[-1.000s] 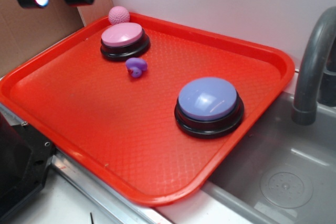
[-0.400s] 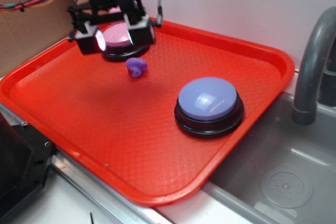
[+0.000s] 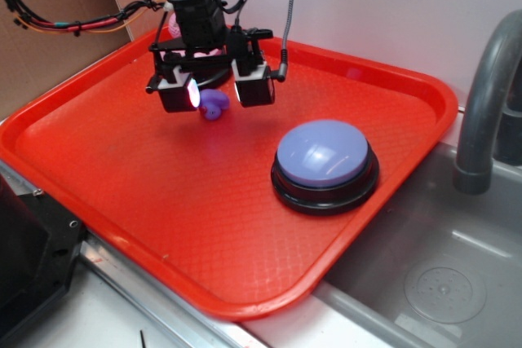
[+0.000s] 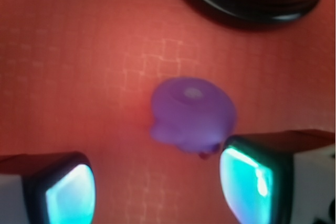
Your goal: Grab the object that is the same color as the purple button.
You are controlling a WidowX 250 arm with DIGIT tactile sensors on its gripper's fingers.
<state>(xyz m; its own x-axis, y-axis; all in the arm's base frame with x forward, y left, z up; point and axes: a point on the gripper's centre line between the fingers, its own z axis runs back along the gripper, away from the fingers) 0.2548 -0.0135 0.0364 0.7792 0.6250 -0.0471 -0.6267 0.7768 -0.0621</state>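
So the gripper (image 3: 215,92) is hanging over the back left part of the red tray (image 3: 106,169), jaws spread wide and holding nothing. The little purple toy (image 3: 214,105) sits on the tray floor right in the gap between the two fingers (image 3: 177,93), at least going by the exterior view. From the wrist cam the toy (image 4: 192,114) looks like a soft lumpy blob with a pale spot on top, and it's off to one side: just beside the right-hand pad (image 4: 254,183), maybe brushing its corner, though it's too blurry to say for sure. The other pad is well apart from it. Both pads glow a teal colour in the wrist view, and one shows pinkish from outside. The tray surface has a fine grid texture that shows up around the toy. The big purple button (image 3: 324,165) with its black base is off toward the front right of the tray, well clear of the gripper and the toy. Behind the arm there's a pink button (image 3: 200,53), mostly hidden by the gripper body, and its black base (image 4: 247,1) pokes into the top of the wrist view. A grey sink (image 3: 432,275) with a faucet (image 3: 483,95) sits just right of the tray.
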